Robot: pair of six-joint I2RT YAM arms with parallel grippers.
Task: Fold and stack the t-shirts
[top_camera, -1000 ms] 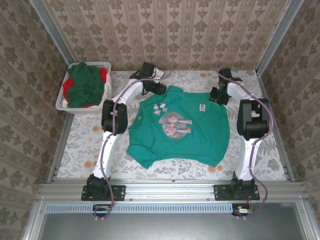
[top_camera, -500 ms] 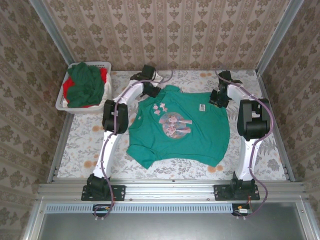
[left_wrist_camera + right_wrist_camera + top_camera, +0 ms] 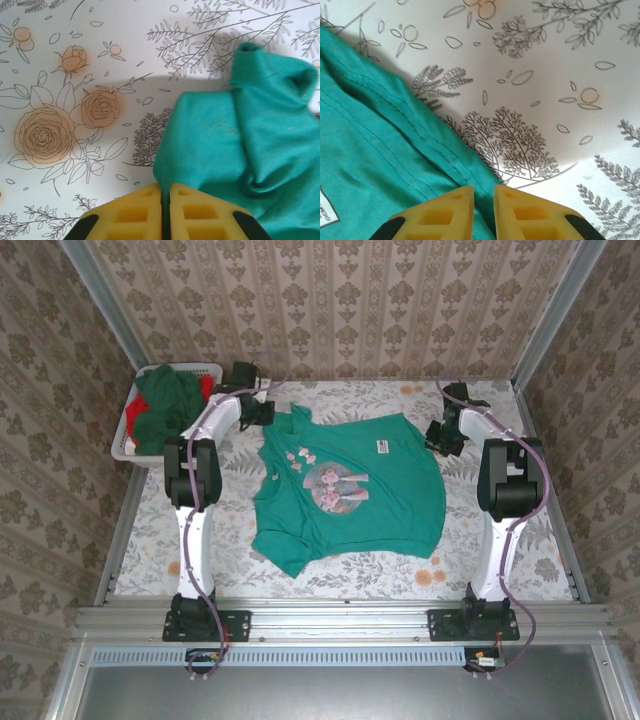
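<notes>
A teal-green t-shirt (image 3: 345,490) with a round chest print lies spread on the flowered table. My left gripper (image 3: 262,412) is at its far left corner. In the left wrist view the yellow fingers (image 3: 135,212) are shut on a bunched fold of teal cloth (image 3: 235,135), with the gripper (image 3: 165,192) low over the table. My right gripper (image 3: 440,437) is at the shirt's far right edge. In the right wrist view the hem (image 3: 395,145) runs into the narrow gap of the gripper (image 3: 483,192), which is part open. Dark green and red t-shirts (image 3: 170,405) sit piled in the basket.
The white slatted laundry basket (image 3: 124,446) stands at the far left corner, close beside my left gripper. Patterned walls and metal posts close in the back and sides. Bare tablecloth (image 3: 520,540) shows to the right of the shirt and along the near edge.
My left arm has swung left toward the basket with the shirt's corner in its jaws. The whole shirt has slid slightly left. The right gripper stayed almost in place.
</notes>
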